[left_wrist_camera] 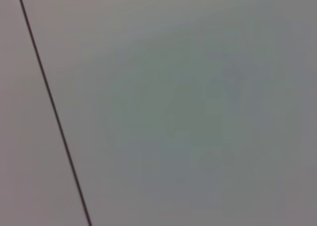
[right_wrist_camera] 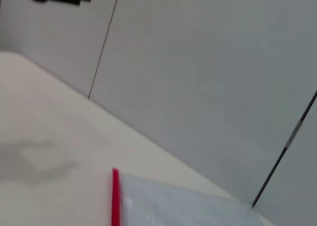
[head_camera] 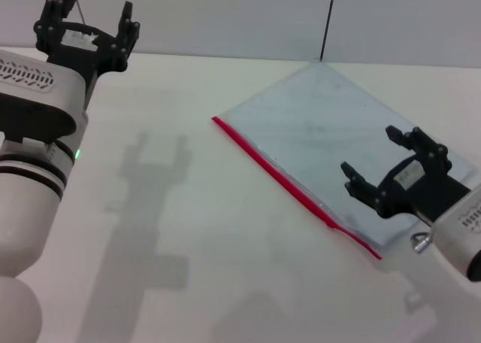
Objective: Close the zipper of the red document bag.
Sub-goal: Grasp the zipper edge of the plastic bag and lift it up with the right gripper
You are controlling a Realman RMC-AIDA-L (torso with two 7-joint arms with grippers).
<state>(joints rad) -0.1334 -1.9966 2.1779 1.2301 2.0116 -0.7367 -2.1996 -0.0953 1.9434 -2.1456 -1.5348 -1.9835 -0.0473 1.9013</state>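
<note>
The red document bag (head_camera: 331, 140) lies flat on the white table, a pale blue-grey translucent pouch set at a slant right of centre. Its zipper (head_camera: 289, 183), a thin bright red strip, runs along the long edge facing the table's middle; the far end of the zipper (right_wrist_camera: 115, 196) and a patch of the bag (right_wrist_camera: 178, 208) show in the right wrist view. My right gripper (head_camera: 376, 162) hovers open over the bag's near right corner, fingers spread. My left gripper (head_camera: 89, 23) is raised at the far left, open, away from the bag.
The white table (head_camera: 188, 230) carries the shadow of my left arm on its left side. A grey wall (left_wrist_camera: 198, 112) with a thin dark vertical seam (head_camera: 327, 19) stands behind the table.
</note>
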